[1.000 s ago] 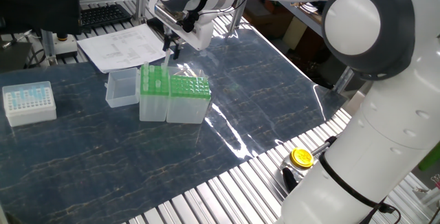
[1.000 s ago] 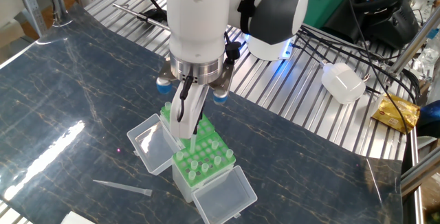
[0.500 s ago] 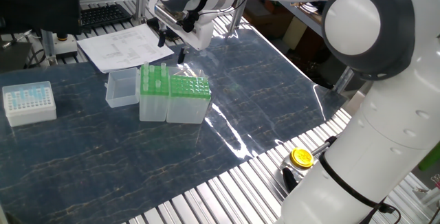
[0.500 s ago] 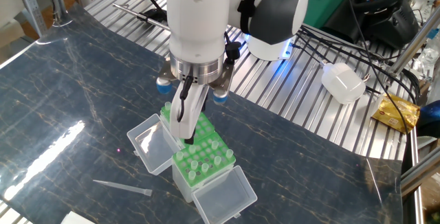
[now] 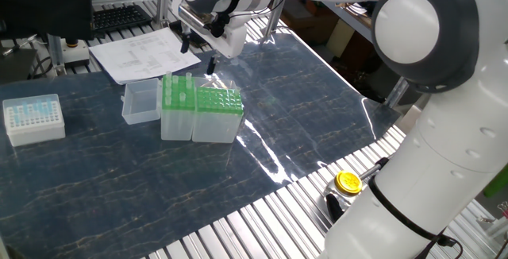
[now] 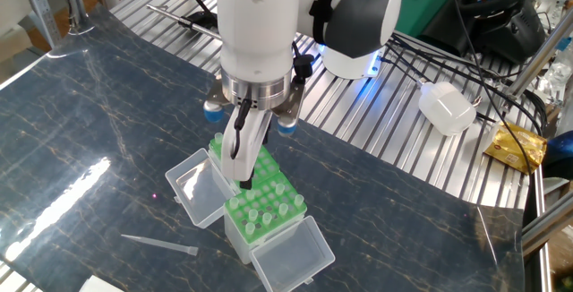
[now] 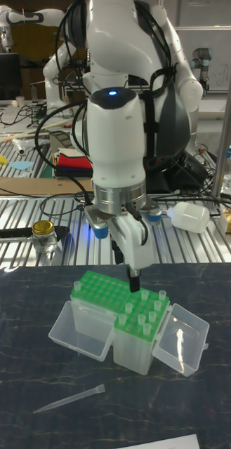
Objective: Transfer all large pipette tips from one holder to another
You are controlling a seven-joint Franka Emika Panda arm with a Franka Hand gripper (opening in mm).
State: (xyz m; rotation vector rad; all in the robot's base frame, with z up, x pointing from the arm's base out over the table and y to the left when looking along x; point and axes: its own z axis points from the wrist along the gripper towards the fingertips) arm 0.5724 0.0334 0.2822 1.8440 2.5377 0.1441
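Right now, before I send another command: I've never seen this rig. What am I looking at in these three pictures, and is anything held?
It is one white robot arm with a two-finger gripper. Three cameras watch the table from different sides; the tall picture faces the arm head-on. The gripper hangs open, holding nothing, just above two green-topped boxes that stand side by side: the wider holder and the narrower, taller holder, which carries upright pipette tips. One loose tip lies flat on the table. A white box of blue tips stands apart.
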